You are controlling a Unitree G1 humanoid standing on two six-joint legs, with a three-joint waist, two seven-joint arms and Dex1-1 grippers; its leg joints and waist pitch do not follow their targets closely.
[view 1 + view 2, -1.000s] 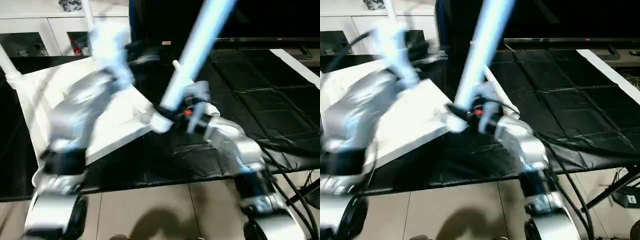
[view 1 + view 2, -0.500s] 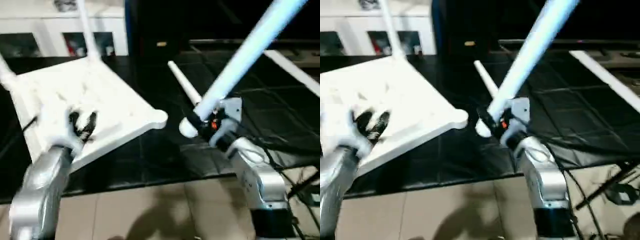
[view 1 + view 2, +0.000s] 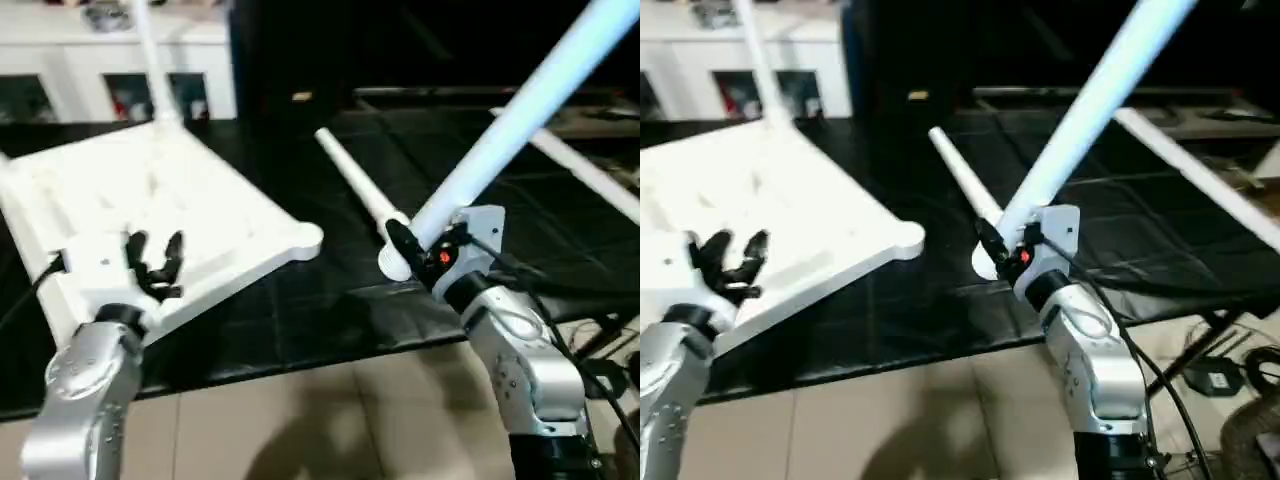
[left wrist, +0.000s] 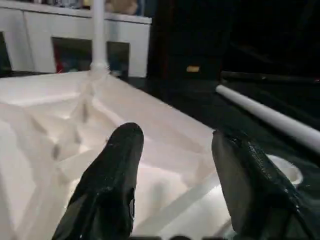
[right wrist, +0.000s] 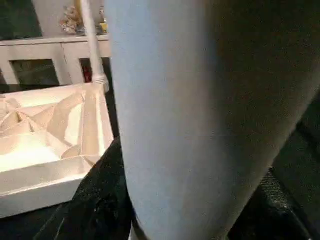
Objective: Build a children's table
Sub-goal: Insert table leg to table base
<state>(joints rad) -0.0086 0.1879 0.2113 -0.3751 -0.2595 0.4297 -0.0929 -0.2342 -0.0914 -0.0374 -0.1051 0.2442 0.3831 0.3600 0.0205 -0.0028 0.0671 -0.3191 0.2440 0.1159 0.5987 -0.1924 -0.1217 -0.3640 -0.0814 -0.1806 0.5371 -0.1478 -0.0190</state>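
Right tool (image 3: 408,243) — clenched on a leg (image 3: 520,115), centre-right. Left tool (image 3: 152,260) — released, over the tabletop (image 3: 230,215), lower left.

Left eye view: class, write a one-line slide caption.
Right gripper holds a long white plastic tube leg beside the upturned white plastic tabletop; left gripper hovers open.

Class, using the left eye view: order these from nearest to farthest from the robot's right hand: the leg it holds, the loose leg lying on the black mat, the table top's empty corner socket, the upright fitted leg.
1. Held leg, in the right hand.
2. Loose leg, just behind.
3. Corner socket, to its left.
4. Upright leg, far corner.
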